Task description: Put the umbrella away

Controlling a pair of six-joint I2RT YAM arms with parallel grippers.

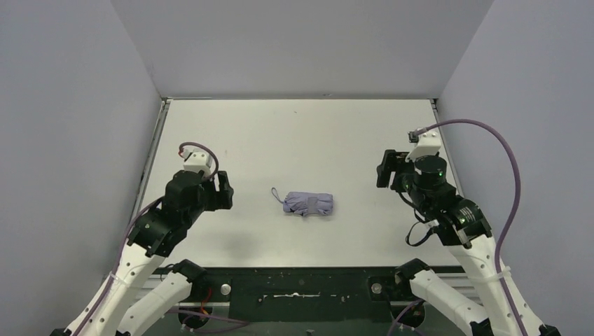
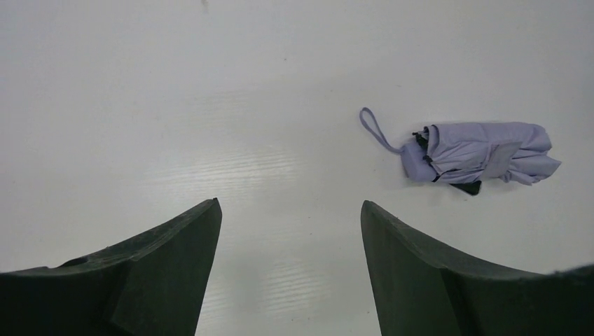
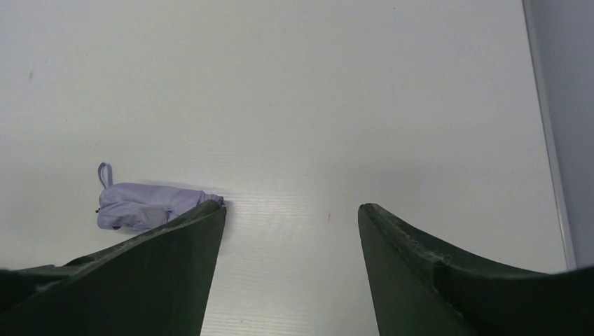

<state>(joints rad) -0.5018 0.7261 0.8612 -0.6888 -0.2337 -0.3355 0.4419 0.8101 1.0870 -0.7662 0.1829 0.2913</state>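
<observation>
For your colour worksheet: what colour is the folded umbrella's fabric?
The umbrella is pale lavender; clearest from the left wrist.

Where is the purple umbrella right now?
In the top view, the folded umbrella lies on the table between the left gripper and right gripper, touching neither.

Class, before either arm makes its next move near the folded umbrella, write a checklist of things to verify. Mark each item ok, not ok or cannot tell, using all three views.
1. Umbrella is folded into a compact bundle and lies flat on the table: ok.
2. Band crosses the bundle's middle; whether it is fastened: cannot tell.
3. Wrist loop lies free on the table, caught on nothing: ok.
4. Left gripper is open and holds nothing: ok.
5. Right gripper is open and holds nothing: ok.
6. Both grippers are well apart from the umbrella, one on each side: ok.
</observation>
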